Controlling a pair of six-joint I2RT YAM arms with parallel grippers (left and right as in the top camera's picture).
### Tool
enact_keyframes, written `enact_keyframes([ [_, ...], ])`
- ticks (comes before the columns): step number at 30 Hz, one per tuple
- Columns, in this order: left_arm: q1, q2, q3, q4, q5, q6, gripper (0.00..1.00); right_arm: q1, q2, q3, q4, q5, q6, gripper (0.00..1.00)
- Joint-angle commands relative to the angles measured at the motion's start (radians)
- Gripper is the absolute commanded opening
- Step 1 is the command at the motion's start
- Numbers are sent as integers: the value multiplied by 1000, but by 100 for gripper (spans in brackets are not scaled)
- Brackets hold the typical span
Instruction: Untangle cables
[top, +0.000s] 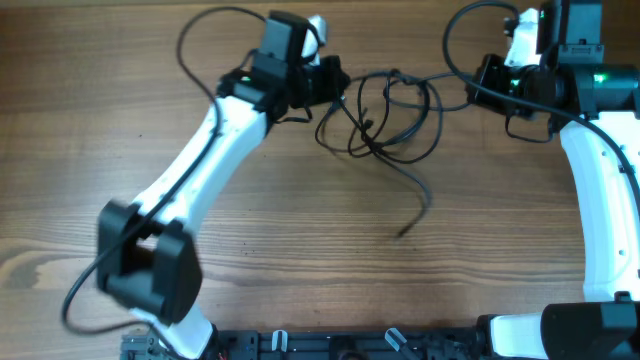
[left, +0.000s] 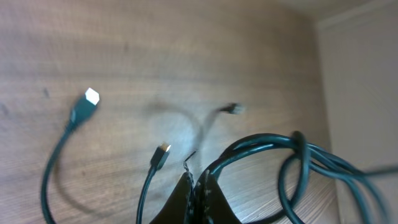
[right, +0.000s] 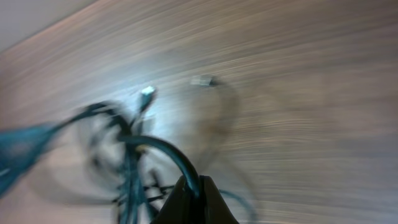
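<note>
So, cables (top: 370, 130): we see thin black strands knotted into overlapping loops held up above the wooden table (top: 300, 250), near its far edge and between the two arms; one loose tail (top: 415, 215) runs out toward the near edge.
Left side: the left gripper (left: 194, 185) has its fingers pressed together, and a loop comes out right at the tips, so we judge it is pinching a strand at the left of the tangle.
Right side: the right gripper (right: 194, 186) looks closed likewise, with a curved strand running into its tips; that view is blurred, so we hold this loosely.
Free ends: from the left wrist we pick out a silver-tipped plug (left: 91, 97) and a smaller plug (left: 163, 149), both apart from the loops.
Handling: we expect the strands to be light, limp and a little springy, and smooth enough to slide through a weak pinch.
Where to hold: we would grip just behind a plug, or on a single outer loop, never on the crossing itself.
Risk: pulling both held strands apart may tighten the knot.
</note>
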Motion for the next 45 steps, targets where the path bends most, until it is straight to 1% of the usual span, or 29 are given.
enact_keyframes([
  [1,52,-178,4,-3,-69,70,4,-12,21,5,1,306,116,4],
  [5,62,-302,4,-3,-70,143,4,-25,102,5,1,323,117,4],
  [8,86,-346,4,-8,-70,150,4,-41,158,5,11,301,95,4],
  [11,126,-356,4,-42,-70,150,4,-44,200,5,52,129,-51,4],
  [13,130,-350,4,-83,-70,151,4,-44,224,5,83,-26,-154,4],
  [15,130,-342,4,-120,-81,197,4,-44,237,5,104,-90,-216,5],
  [17,135,-341,4,-161,-164,225,4,-47,252,5,114,-65,-208,5],
  [18,145,-341,4,-182,-227,225,4,-55,261,5,114,-35,-175,5],
  [20,180,-341,4,-212,-301,225,4,-79,289,5,108,30,-95,5],
  [21,231,-341,4,-225,-337,226,4,-124,328,5,99,38,-33,4],
  [22,282,-341,4,-225,-343,249,4,-150,354,5,94,37,-8,4],
  [24,319,-341,4,-226,-343,251,4,-178,383,5,89,37,18,4],
  [27,344,-341,4,-240,-343,252,4,-207,417,5,87,2,11,4],
  [30,346,-341,4,-244,-343,278,4,-212,422,5,90,-2,-7,4],
  [34,348,-341,5,-225,-345,358,4,-213,422,5,93,2,-11,4],
  [36,364,-348,5,-202,-373,359,4,-216,422,5,92,29,-3,4],
  [39,426,-372,13,-183,-376,344,4,-227,424,5,81,89,40,4],
  [41,467,-390,13,-189,-375,344,4,-237,424,5,80,80,40,4],
  [43,479,-396,13,-199,-343,345,4,-237,424,5,81,49,36,4],
  [45,478,-395,13,-208,-246,345,4,-234,424,5,96,-61,-39,6],
])
